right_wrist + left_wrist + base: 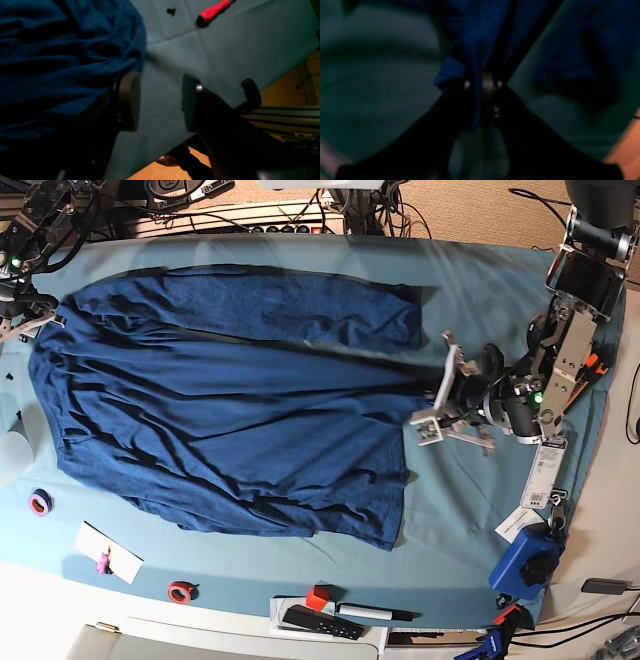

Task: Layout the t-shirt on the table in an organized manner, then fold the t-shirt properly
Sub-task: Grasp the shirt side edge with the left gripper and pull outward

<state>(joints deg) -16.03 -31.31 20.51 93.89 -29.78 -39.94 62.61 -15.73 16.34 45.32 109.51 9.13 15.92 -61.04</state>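
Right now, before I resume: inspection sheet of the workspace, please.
Surface: table, teal cloth, lightly creased.
Job's things: t-shirt spread out, wrinkled, not folded.
Clutter: purple tape roll, red tape roll, white card, marker, red-handled tool.
Hands: left hand looks closed on t-shirt fabric, view blurred; right hand open, empty, beside the shirt.
Cables: cables beyond the far edge.
Surroundings: orange-brown floor.
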